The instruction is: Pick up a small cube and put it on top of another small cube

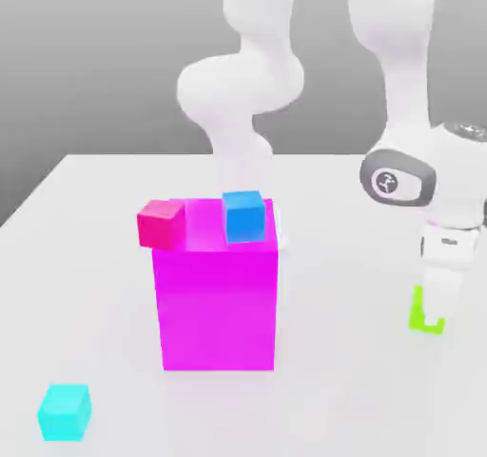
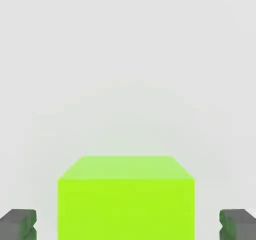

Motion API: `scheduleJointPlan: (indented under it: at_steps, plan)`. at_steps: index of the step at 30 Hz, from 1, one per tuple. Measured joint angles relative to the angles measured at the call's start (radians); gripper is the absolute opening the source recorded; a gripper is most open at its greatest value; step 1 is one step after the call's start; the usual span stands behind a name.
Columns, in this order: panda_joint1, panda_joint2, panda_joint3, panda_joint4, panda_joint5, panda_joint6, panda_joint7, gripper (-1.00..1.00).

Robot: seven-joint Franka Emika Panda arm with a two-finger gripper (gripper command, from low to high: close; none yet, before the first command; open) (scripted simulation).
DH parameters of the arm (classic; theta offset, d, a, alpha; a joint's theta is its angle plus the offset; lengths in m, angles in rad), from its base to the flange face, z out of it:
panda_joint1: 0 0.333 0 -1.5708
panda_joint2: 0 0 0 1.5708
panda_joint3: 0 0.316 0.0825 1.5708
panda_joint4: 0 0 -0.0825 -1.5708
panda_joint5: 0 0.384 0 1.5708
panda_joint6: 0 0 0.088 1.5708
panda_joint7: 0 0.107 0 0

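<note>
The magenta block (image 1: pixel 218 307) stands on the pale tabletop (image 1: pixel 333 403), and it is by far the largest of the coloured things. The lime-green cube (image 1: pixel 418 320), the one to be picked up, is on the tabletop well apart from the magenta block, toward the exterior view's right. The white Panda arm (image 1: pixel 404 89) comes down over that same side of the magenta block, its hand (image 1: pixel 451 241) above the lime-green cube. The gripper (image 2: pixel 128 226) is lowered at the lime-green cube, and part of it hides some of the cube in the exterior view.

In the hand view the fingertips (image 2: pixel 20 224) are spread, one on each side of the lime-green cube, with a strip of pale surface between the cube and each fingertip. Neither fingertip appears to touch it, and nothing is pinched. The cube's edges run square to the line between the two fingertips, and its sides are plain and evenly coloured.

The cyan cube (image 1: pixel 65 413), which is to be the base, sits on the tabletop apart from the magenta block, toward the exterior view's left and nearer that camera than the block. Its top is bare.

Two more small cubes are up on the magenta block. The pink-red cube (image 1: pixel 162 225) is at the block's edge on the exterior view's left, appearing to jut past it. The blue cube (image 1: pixel 243 217) is near the opposite edge, with bare magenta between the two.
</note>
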Motion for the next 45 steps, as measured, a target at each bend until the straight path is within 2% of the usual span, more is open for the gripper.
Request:
scheduleJointPlan:
  at_steps: [5, 10, 12, 33, 35, 38, 39, 45]
  plan:
    - [0.004, 0.005, -0.005, 0.001, -0.007, 0.004, 0.005, -1.00]
    - [-0.058, -0.152, 0.090, -0.032, 0.132, -0.119, -0.100, -1.00]
    - [-0.081, -0.203, 0.092, -0.034, 0.190, -0.169, -0.157, -1.00]
    - [-0.764, -0.130, -0.390, 0.264, 0.339, -0.412, -0.862, -1.00]
    - [-0.830, -0.087, -0.419, 0.301, 0.373, -0.398, -0.937, -1.00]
    - [-0.885, 0.005, -0.398, 0.322, 0.432, -0.327, -1.001, -1.00]
    - [-0.896, 0.032, -0.387, 0.325, 0.450, -0.305, -1.015, 1.00]
    - [-0.902, 0.046, -0.382, 0.326, 0.458, -0.292, -1.022, 1.00]
